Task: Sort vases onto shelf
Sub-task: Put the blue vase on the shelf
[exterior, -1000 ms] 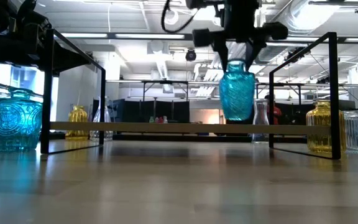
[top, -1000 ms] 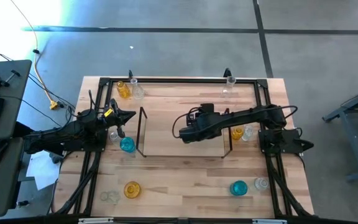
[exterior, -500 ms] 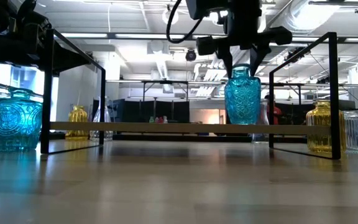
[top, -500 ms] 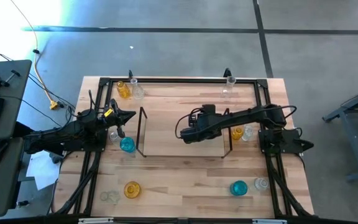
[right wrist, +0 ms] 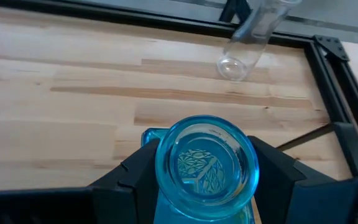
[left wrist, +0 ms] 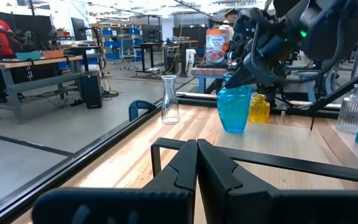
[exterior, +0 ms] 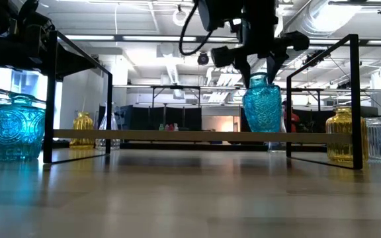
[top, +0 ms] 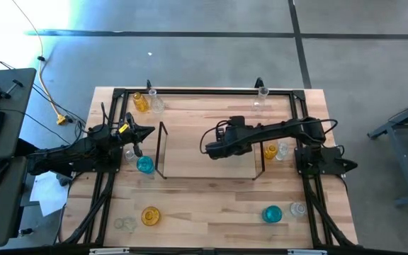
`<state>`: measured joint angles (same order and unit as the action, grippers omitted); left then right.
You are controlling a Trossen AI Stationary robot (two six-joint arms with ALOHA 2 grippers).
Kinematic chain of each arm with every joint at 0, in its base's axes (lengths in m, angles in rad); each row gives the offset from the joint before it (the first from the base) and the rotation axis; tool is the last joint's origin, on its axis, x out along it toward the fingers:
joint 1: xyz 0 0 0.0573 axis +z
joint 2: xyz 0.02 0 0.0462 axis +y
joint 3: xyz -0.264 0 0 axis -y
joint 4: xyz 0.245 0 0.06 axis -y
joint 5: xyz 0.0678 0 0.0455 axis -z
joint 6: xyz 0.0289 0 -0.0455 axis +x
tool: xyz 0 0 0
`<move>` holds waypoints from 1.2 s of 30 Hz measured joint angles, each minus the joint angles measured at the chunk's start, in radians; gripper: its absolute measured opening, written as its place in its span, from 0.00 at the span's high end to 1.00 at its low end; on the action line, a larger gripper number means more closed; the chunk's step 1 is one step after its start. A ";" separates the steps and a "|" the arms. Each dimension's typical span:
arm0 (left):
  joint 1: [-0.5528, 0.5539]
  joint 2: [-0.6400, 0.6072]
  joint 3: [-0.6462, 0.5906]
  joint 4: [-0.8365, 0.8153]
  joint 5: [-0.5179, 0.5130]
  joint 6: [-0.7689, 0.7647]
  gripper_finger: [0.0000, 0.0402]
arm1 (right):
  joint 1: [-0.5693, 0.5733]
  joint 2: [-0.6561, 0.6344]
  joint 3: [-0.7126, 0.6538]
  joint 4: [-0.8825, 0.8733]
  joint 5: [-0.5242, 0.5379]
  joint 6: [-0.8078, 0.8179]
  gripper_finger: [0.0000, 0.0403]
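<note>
My right gripper (top: 215,146) (exterior: 257,69) is shut on a turquoise-blue glass vase (exterior: 262,106) (left wrist: 234,109) over the shelf (top: 211,170), right of its middle. The vase stands upright, its base at the shelf's surface; whether it rests there I cannot tell. In the high view the gripper hides the vase. The shelf is a low flat board (exterior: 177,135) between two black wire end frames (top: 163,150) (top: 261,157). My left gripper (top: 144,132) (left wrist: 197,163) waits shut at the table's left, beside the left end frame. My right gripper pinches the blue vase at its neck, just under the round open mouth (right wrist: 207,163), one finger (right wrist: 138,171) on each side. The fingers come slanting down from above. The vase stays upright below them.
Other vases stand around the shelf: yellow (top: 141,103) and clear (top: 156,104) far left, clear (top: 262,92) at the far edge, yellow (top: 270,151) and clear (top: 283,150) right, blue (top: 145,165) left, yellow (top: 150,215) and blue (top: 272,213) near the front.
My right gripper has sunk and shifted a little toward the table's right edge, carrying the blue vase. The vase has come down from clear above the shelf to the level of the shelf's surface, staying upright.
</note>
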<state>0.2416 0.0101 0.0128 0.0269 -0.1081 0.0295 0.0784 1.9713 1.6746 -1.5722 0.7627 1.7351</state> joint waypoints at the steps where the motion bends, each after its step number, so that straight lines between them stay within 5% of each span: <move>1: 0.000 0.000 0.000 0.000 0.000 0.000 0.99 | 0.000 -0.001 -0.012 -0.002 0.004 0.008 0.57; 36: 0.000 0.000 0.000 0.000 0.000 0.000 0.99 | 0.000 -0.050 -0.032 0.002 -0.087 -0.057 0.44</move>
<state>0.2417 0.0101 0.0128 0.0273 -0.1078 0.0292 0.0784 1.9213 1.6424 -1.5703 0.6756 1.6785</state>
